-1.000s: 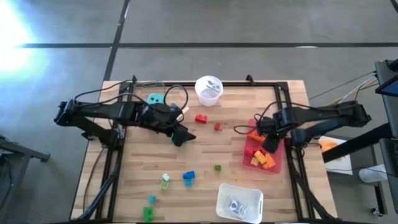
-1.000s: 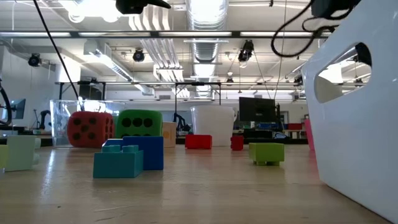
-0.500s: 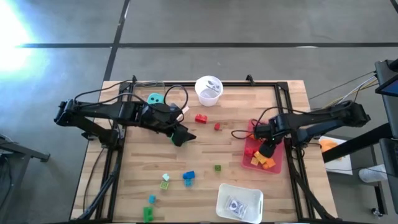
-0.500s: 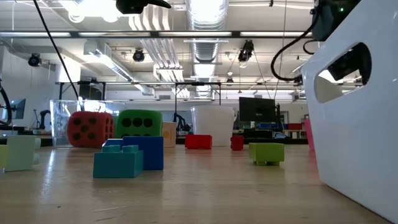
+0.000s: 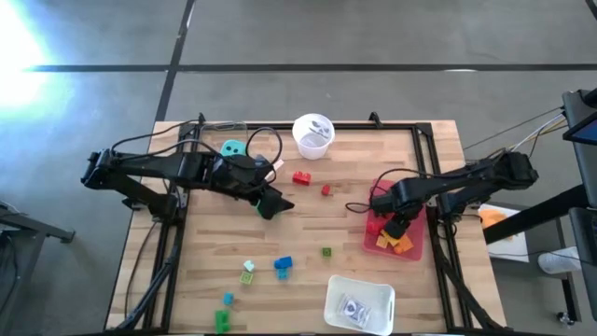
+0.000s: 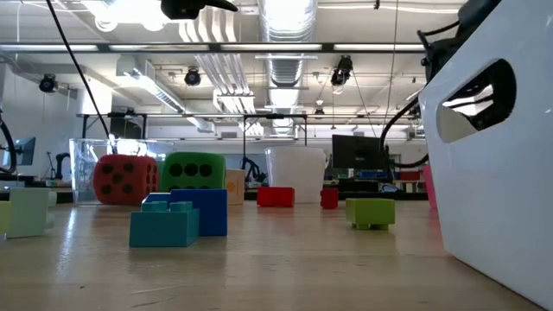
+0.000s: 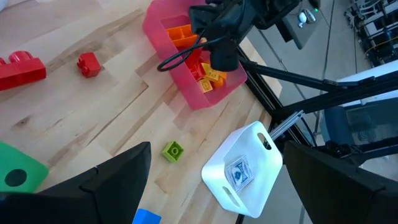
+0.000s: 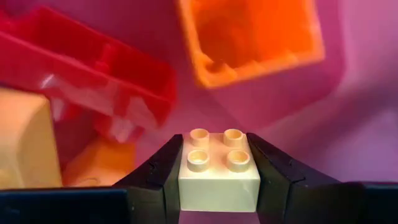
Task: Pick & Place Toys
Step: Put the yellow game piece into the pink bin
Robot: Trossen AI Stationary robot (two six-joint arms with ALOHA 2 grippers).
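Observation:
My right gripper reaches down into the pink tray at the table's right, shut on a pale yellow four-stud brick. Red, orange and yellow bricks lie in the tray under it. My left gripper hangs open above the table's middle left, holding nothing. Loose toys rest on the wood: two red bricks, a green brick, a blue one and a teal die. The low view shows a red die and a green die. My right gripper pinches the pale brick by two opposite side walls, one finger on each side. The fingers come steeply from above, pointing down into the tray. The brick's studded top faces the wrist camera. Whether it touches the tray's floor cannot be told.
A white round cup stands at the far edge. A white rectangular tray sits at the near edge, large at the right of the low view. More small bricks lie at the near left. Black frame rails run along the table's sides.
My right gripper has gone down into the pink tray with the pale brick, tipping steeper. Its fingers stay shut on the brick. The left arm has kept still.

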